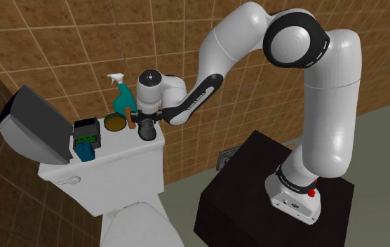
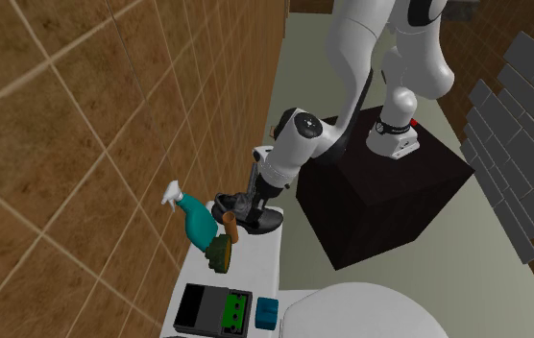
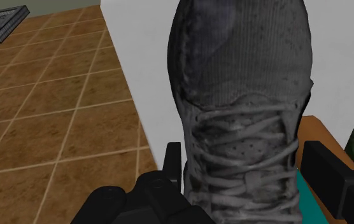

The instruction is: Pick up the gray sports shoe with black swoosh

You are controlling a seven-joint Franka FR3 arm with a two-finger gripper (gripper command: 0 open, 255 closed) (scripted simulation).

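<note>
Wrist view: gray shoe (image 3: 239,95) sits right under the claw (image 3: 246,153), laces nearest the claw, toe pointing away from it.
Claw state: fingers apart, one on each side of the shoe at the lace section. On one side the finger (image 3: 172,159) is tight beside the upper. On the other a strip of brown and teal shows between shoe and finger. I read it as straddling, not clamped.
Shoe axis: the long axis runs straight out from the claw, so the closing line crosses the shoe's width. To my eye that's the right way round for a pinch.
Shoe location: on the white toilet tank lid (image 1: 127,151), at the end toward the shoulder view's right, close to the lid's edge. In the second exterior view the shoe (image 2: 254,219) is at the lid end nearest the stand.
Claw in shoulder view: claw (image 1: 146,128) points down onto the lid, with the wrist above it.
Neighbours: teal spray bottle (image 2: 196,219) and brown-handled brush (image 2: 225,240) lie just beside the shoe on the wall side, and the brush handle is close to one finger.
Swoosh: can't make it out from these angles. The shoe is dark gray mesh with gray laces.
Next move, my call: close across the midfoot, then lift straight up. Risk is the finger on the brush side clipping the brush handle.
</note>
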